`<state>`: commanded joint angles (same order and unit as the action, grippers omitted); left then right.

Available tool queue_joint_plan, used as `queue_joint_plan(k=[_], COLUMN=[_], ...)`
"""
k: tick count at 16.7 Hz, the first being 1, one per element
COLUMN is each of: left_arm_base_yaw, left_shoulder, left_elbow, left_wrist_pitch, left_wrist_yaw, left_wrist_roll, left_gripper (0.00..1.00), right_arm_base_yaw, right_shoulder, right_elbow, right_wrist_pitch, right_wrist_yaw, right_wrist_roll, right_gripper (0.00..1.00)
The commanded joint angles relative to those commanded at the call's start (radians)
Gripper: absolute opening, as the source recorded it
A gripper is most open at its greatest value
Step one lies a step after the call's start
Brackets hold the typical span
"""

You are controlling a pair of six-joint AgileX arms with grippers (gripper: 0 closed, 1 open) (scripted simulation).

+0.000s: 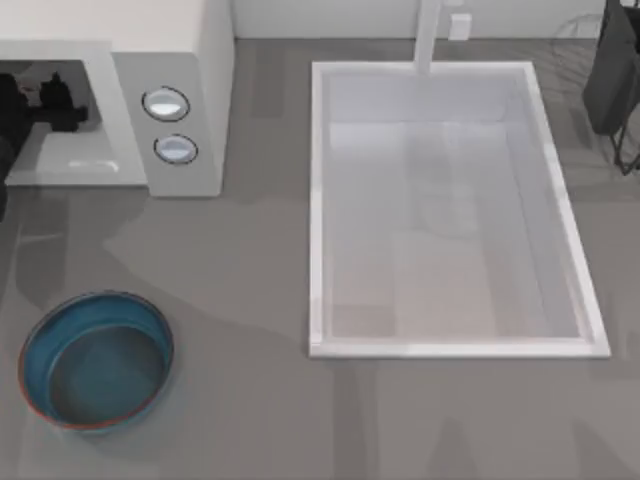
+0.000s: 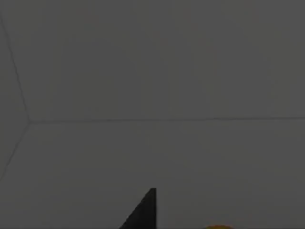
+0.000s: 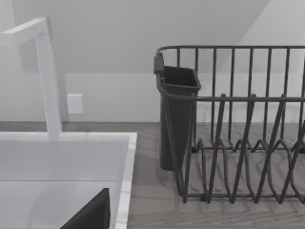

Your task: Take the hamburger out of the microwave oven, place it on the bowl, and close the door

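Note:
The white microwave oven [image 1: 185,60] stands at the table's back left, its grey panel carrying two round knobs [image 1: 166,103]. My left gripper [image 1: 48,100] is reached into its open cavity; the left wrist view looks at the dim grey inner walls [image 2: 152,71]. An orange-yellow sliver of the hamburger [image 2: 218,227] peeks in at that view's edge. The blue bowl [image 1: 30,345] with its reddish rim sits at the front left with nothing in it. The door is out of view. My right gripper [image 1: 610,70] is out of the top view, facing the dish rack.
A big white sink [image 1: 320,220] with a tap [image 1: 428,35] takes up the middle and right of the table. A dark wire dish rack [image 3: 238,143] with a black cup holder [image 3: 178,114] stands at the back right.

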<state>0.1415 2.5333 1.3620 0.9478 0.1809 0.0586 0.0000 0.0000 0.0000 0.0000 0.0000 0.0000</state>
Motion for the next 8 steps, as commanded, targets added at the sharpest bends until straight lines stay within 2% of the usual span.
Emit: queue_joint_plan(k=[5, 8], left_arm_base_yaw=[0.031, 0.045], left_shoulder=[-0.145, -0.213], left_elbow=[-0.374, -0.538], left_wrist_pitch=[0.216, 0.317], left_wrist_yaw=[0.028, 0.041], left_wrist_roll=[0.008, 0.012], left_gripper=[0.0, 0.0], right_arm_base_yaw=[0.0, 0.0], right_shoulder=[0.0, 0.0], right_elbow=[0.0, 0.0], right_wrist_pitch=[0.0, 0.0], right_wrist_yaw=[0.0, 0.0], right_wrist_roll=[0.0, 0.0], right_gripper=[1.0, 1.0])
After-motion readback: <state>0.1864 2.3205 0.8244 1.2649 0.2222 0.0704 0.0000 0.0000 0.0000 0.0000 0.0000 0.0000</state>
